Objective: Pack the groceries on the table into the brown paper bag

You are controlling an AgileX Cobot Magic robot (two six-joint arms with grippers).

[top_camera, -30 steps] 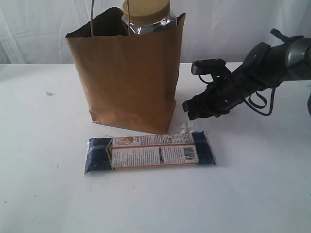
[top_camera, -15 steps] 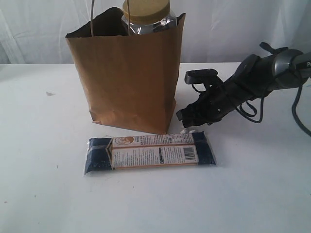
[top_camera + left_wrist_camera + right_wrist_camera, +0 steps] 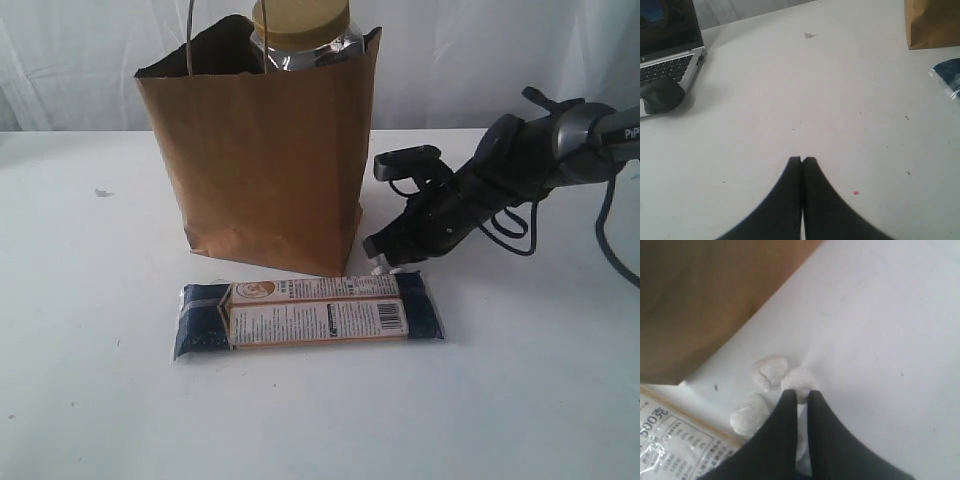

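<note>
The brown paper bag [image 3: 265, 170] stands on the table [image 3: 520, 380]. Only the yellow-lidded top of the jar [image 3: 300, 30] peeks out; the rest is hidden. The long packet [image 3: 310, 315] lies flat in front of the bag. The right tool [image 3: 800, 396] sits low over small white lumps [image 3: 770, 371], its tips nearly together; I cannot tell if they pinch one. The left tool [image 3: 802, 160] is squeezed tight on nothing

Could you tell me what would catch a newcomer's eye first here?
The kraft-brown paper bag stands centrally, a clear jar with a mustard-yellow lid poking above its rim. A long navy-orange packet lies before it, and the right gripper points at small white lumps by the bag's corner.
</note>
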